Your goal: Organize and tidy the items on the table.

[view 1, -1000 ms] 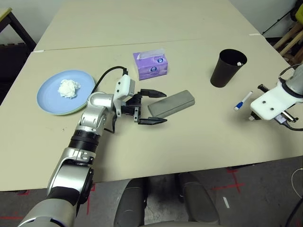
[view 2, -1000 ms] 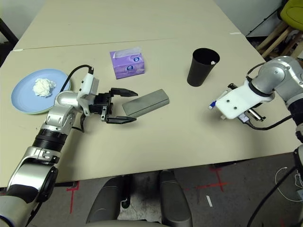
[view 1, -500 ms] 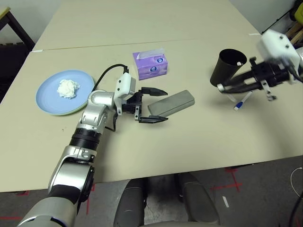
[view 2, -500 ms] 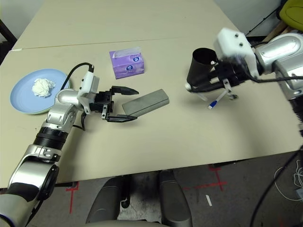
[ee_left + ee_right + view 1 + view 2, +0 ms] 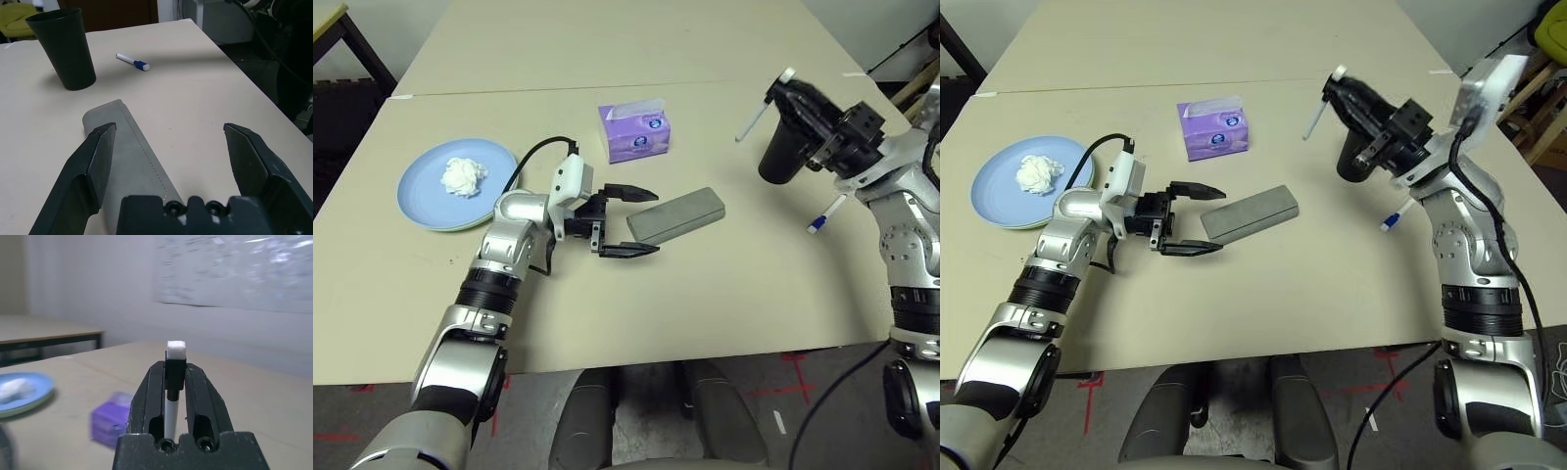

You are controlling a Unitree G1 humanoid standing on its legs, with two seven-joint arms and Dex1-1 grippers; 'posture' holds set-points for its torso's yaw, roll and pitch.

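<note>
Crumpled white tissue wad [image 5: 462,176] lies on light blue plate [image 5: 419,191].

right gripper [image 5: 1335,90] was hanging low at the table's right edge a second ago; since then it's swung up and left, and now sits raised in front of the black cup [image 5: 1356,162], clamping a white marker [image 5: 1316,110].
</note>
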